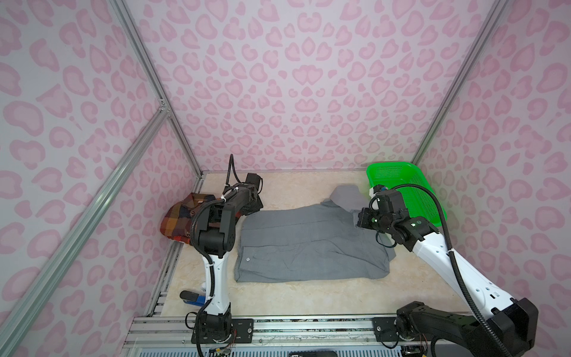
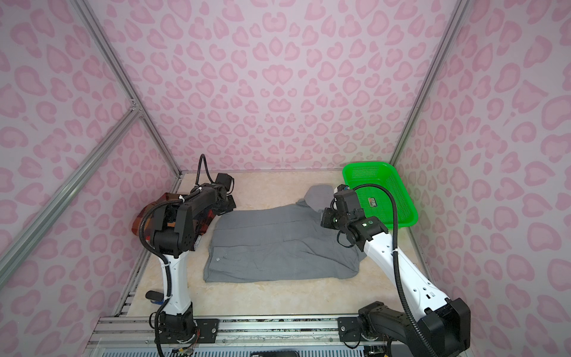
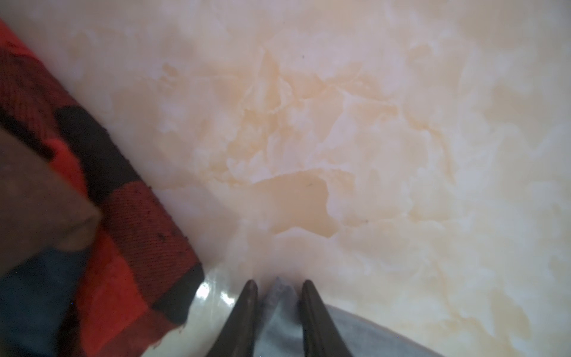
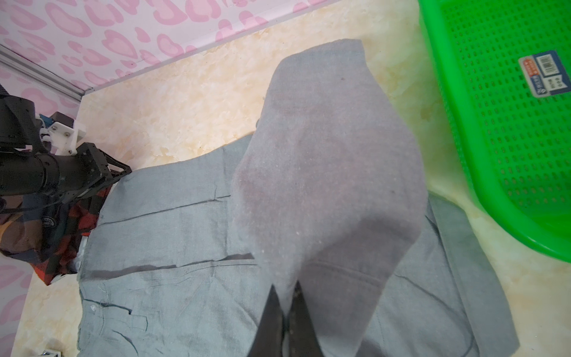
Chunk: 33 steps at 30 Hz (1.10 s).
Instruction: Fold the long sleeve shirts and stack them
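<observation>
The gray shirt (image 1: 312, 244) (image 2: 278, 247) lies spread on the marble-look table in both top views. My left gripper (image 3: 279, 289) (image 1: 248, 211) is at its far left corner, closing on a small peak of gray cloth. My right gripper (image 4: 285, 287) (image 1: 360, 218) is at the far right corner, shut on a gray flap (image 4: 327, 173) that stands up above the shirt. The plaid shirt (image 1: 177, 221) (image 3: 129, 247) sits bunched at the table's left edge, partly hidden behind my left arm.
A green mesh basket (image 1: 401, 173) (image 4: 448, 123) stands at the back right corner, close behind my right wrist. Patterned walls with metal rails enclose the table. A blue and black object (image 1: 191, 297) lies beside the left arm's base.
</observation>
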Each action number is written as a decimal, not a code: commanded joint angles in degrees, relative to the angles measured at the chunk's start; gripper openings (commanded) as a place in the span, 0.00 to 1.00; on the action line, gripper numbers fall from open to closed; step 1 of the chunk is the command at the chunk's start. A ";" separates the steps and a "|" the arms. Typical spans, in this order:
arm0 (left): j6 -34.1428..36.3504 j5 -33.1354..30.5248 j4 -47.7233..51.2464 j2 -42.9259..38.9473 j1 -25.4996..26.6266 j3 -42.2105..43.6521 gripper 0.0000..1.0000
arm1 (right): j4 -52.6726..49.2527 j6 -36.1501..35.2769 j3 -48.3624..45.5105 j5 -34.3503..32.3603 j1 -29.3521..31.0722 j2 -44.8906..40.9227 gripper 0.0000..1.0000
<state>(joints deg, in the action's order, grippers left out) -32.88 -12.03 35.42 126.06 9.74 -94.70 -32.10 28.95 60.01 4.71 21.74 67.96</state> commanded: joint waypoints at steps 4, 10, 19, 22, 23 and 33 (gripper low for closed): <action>0.04 0.36 0.19 -1.54 -0.01 2.55 0.18 | -0.07 0.04 1.25 -0.84 -0.16 -0.40 0.00; -0.34 1.51 -0.63 -4.09 -0.07 2.73 0.03 | -0.44 -0.08 2.15 -1.02 -1.07 -0.81 0.00; 2.92 1.62 -8.56 -16.97 0.67 9.07 0.03 | -2.88 -0.93 6.20 -1.44 -3.43 -3.61 0.00; 3.40 0.61 -13.60 -22.25 0.72 16.20 0.03 | -4.62 -1.07 6.89 -1.63 -3.54 -5.97 0.00; 3.24 -0.06 -15.10 -24.10 0.78 19.05 0.03 | -5.29 -1.12 6.96 -1.57 -3.62 -6.95 0.00; -1.36 -1.43 -27.59 -35.98 1.60 37.92 0.03 | -18.40 -1.52 6.64 -1.92 -3.37 -17.87 0.00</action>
<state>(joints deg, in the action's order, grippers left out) -32.05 -12.27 14.39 92.51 11.00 -59.96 -44.23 27.86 67.13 3.86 18.26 52.14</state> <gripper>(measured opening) 0.054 0.049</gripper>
